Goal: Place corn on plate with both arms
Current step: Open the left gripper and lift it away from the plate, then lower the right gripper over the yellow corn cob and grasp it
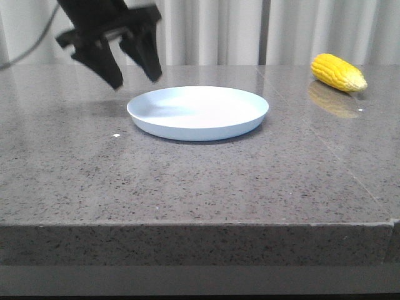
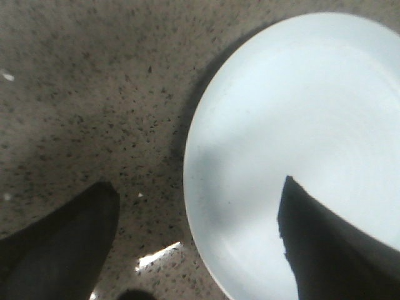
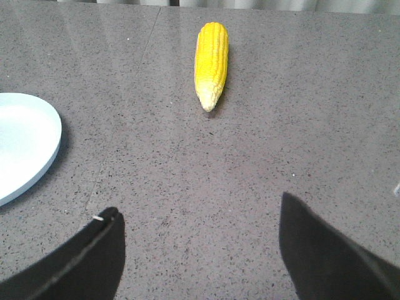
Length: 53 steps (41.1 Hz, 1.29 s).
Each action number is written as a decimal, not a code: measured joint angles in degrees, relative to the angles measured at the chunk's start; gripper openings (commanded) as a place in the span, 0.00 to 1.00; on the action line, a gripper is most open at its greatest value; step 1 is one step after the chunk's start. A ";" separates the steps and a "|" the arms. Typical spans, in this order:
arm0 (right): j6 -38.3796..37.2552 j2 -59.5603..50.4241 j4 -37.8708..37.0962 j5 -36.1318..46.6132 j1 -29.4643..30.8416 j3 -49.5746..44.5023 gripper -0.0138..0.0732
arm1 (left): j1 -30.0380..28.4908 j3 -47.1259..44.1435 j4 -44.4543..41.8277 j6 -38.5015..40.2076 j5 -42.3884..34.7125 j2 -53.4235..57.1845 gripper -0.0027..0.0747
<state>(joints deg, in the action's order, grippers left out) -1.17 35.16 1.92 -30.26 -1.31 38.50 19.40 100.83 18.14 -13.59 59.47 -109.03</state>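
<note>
The pale blue-white plate [image 1: 197,112] lies on the grey stone table, near its middle. The yellow corn [image 1: 338,72] lies on the table at the far right, well apart from the plate. My left gripper [image 1: 134,80] hovers open and empty above the plate's left rim; in the left wrist view my left gripper [image 2: 199,190] has one finger over the table and one over the plate [image 2: 294,125]. My right gripper [image 3: 199,206] is open and empty over bare table, short of the corn [image 3: 211,61], whose paler tip points toward it. The plate's edge [image 3: 25,147] shows beside it.
The table's front edge [image 1: 200,224] runs across the front view. Pale curtains [image 1: 250,31] hang behind the table. A seam [image 1: 294,115] in the stone runs between plate and corn.
</note>
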 measured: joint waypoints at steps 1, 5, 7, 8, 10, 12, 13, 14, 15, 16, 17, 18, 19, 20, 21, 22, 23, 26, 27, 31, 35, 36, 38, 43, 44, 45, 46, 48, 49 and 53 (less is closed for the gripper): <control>0.00 0.00 0.00 0.00 0.00 0.00 0.79 | 0.43 -0.13 -0.76 0.00 -0.06 1.00 0.72; 0.00 0.00 0.00 0.00 0.00 0.00 0.82 | 3.42 -1.08 -5.33 0.00 0.16 5.71 0.72; 0.00 0.00 0.00 0.00 0.00 0.00 0.85 | 5.35 -2.16 -7.73 0.00 0.20 8.00 0.72; 0.00 0.00 0.00 0.00 0.00 0.00 0.86 | 6.51 -2.97 -8.75 0.34 0.20 8.98 0.72; 0.00 0.00 0.00 0.00 0.00 0.00 0.88 | 8.21 -4.47 -11.01 0.97 0.20 11.24 0.72; 0.00 0.00 0.00 0.00 0.00 0.00 0.88 | 10.08 -6.55 -12.94 2.24 -0.08 13.64 0.72; 0.00 0.00 0.00 0.00 0.00 0.00 0.88 | 10.76 -7.53 -13.63 2.59 -0.25 14.69 0.72; 0.00 0.00 0.00 0.00 0.00 0.00 0.88 | 11.51 -8.93 -14.26 3.18 -0.57 15.81 0.72; 0.00 0.00 0.00 0.00 0.00 0.00 0.88 | 11.95 -10.06 -14.84 3.65 -1.01 17.41 0.72; 0.00 0.00 0.00 0.00 0.00 0.00 0.88 | 12.29 -11.68 -15.22 3.99 -1.65 19.09 0.72; 0.00 0.00 0.00 0.00 0.00 0.00 0.88 | 12.60 -12.92 -15.35 4.37 -2.02 19.97 0.72; 0.00 0.00 0.00 0.00 0.00 0.00 0.88 | 12.75 -14.22 -15.72 4.78 -2.92 21.80 0.72; 0.00 0.00 0.00 0.00 0.00 0.00 0.88 | 12.89 -16.02 -15.97 4.91 -3.89 23.73 0.72; 0.00 0.00 0.00 0.00 0.00 0.00 0.88 | 12.98 -17.40 -16.13 5.07 -4.42 24.72 0.72; 0.00 0.00 0.00 0.00 0.00 0.00 0.88 | 12.98 -18.85 -16.19 5.37 -5.51 26.76 0.72; 0.00 0.00 0.00 0.00 0.00 0.00 0.88 | 13.03 -20.78 -16.33 5.52 -6.61 28.86 0.72; 0.00 0.00 0.00 0.00 0.00 0.00 0.88 | 13.03 -22.74 -16.44 5.52 -7.41 30.44 0.72; 0.00 0.00 0.00 0.00 0.00 0.00 0.88 | 13.03 -27.48 -16.56 5.86 -9.42 35.69 0.72; 0.00 0.00 0.00 0.00 0.00 0.15 0.88 | 13.03 -28.81 -16.66 5.87 -9.89 37.72 0.72; 0.00 0.94 0.00 -0.79 0.00 1.65 0.88 | 13.03 -34.51 -16.77 5.94 -10.62 43.75 0.72; 0.00 3.27 0.00 -1.93 0.00 4.87 0.88 | 13.03 -39.01 -16.77 5.94 -10.62 49.33 0.72; 0.00 4.28 0.00 -2.48 0.00 5.72 0.88 | 13.03 -40.16 -16.77 5.94 -10.62 50.38 0.72; 0.00 6.31 0.00 -3.79 0.00 7.88 0.88 | 13.03 -41.90 -16.77 5.94 -10.62 53.00 0.72; 0.00 12.64 0.00 -7.94 0.00 14.16 0.88 | 13.03 -44.55 -16.77 5.94 -10.62 57.16 0.72; 0.00 14.35 0.00 -9.01 0.00 15.28 0.88 | 13.03 -44.96 -16.77 5.94 -10.62 57.66 0.72; 0.00 15.66 0.00 -9.74 0.00 16.81 0.88 | 13.03 -45.13 -16.77 5.94 -10.51 58.20 0.72; 0.00 17.50 0.00 -10.77 0.00 17.98 0.88 | 13.03 -45.23 -16.77 5.94 -10.52 58.49 0.72; 0.00 20.86 0.00 -12.58 0.00 20.78 0.88 | 13.03 -45.37 -16.77 5.94 -10.52 59.09 0.71; 0.00 22.32 0.00 -13.56 0.00 22.34 0.88 | 13.03 -45.48 -16.77 5.94 -10.52 59.19 0.71; 0.00 28.92 0.00 -16.20 0.00 27.84 0.88 | 13.03 -45.48 -16.77 5.94 -10.52 59.30 0.71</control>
<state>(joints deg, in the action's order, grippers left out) -1.17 64.08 1.92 -46.45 -1.31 66.34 32.43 55.35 1.37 -7.65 48.95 -49.73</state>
